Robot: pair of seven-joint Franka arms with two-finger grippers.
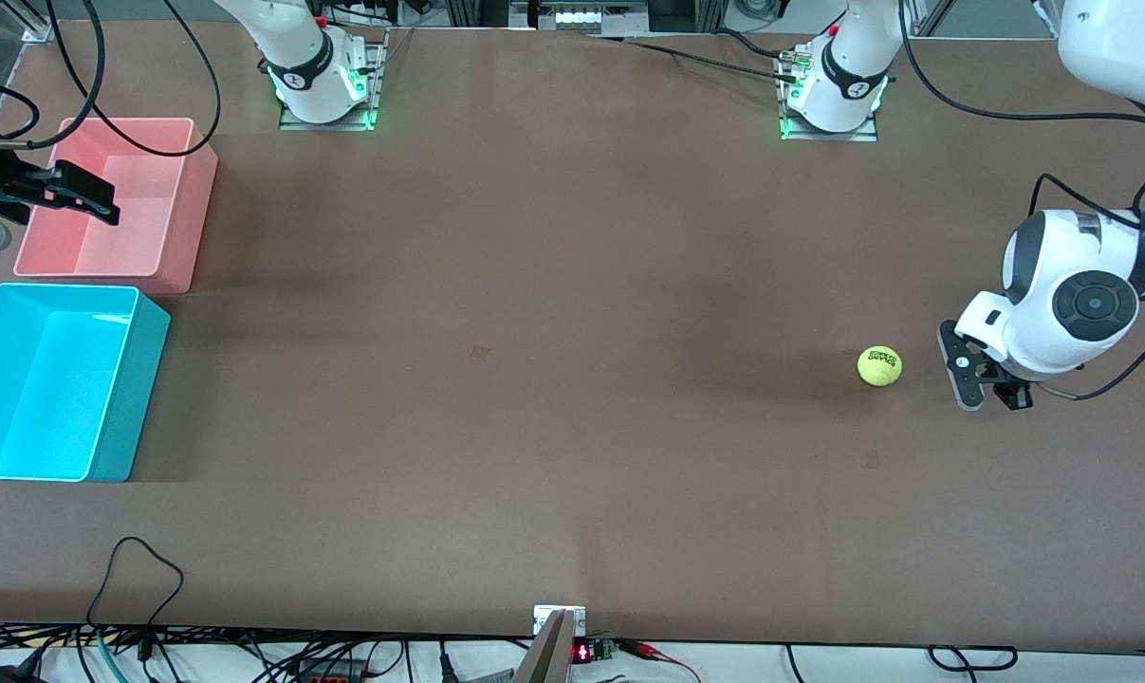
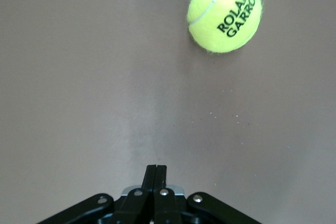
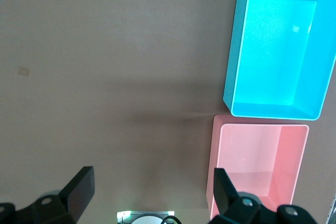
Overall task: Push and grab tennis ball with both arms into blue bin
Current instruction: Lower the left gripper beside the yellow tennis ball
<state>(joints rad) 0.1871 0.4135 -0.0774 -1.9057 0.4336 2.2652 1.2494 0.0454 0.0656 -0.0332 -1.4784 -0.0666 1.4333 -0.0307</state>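
Observation:
The tennis ball [image 1: 879,366] lies on the brown table toward the left arm's end; in the left wrist view [image 2: 224,13] it shows dark lettering. My left gripper [image 1: 969,394] is shut and empty, low over the table beside the ball and a short gap from it, on the side away from the bins; its closed fingertips show in the left wrist view [image 2: 156,167]. The blue bin [image 1: 140,379] stands empty at the right arm's end and also shows in the right wrist view [image 3: 233,66]. My right gripper [image 1: 98,199] is open and empty over the pink bin's outer edge [image 3: 151,177].
An empty pink bin [image 1: 193,218] stands next to the blue bin, farther from the front camera, also in the right wrist view [image 3: 212,161]. The arm bases [image 1: 325,90] [image 1: 833,100] stand along the table's back edge. Cables [image 1: 136,569] and a small device [image 1: 559,621] lie at the near edge.

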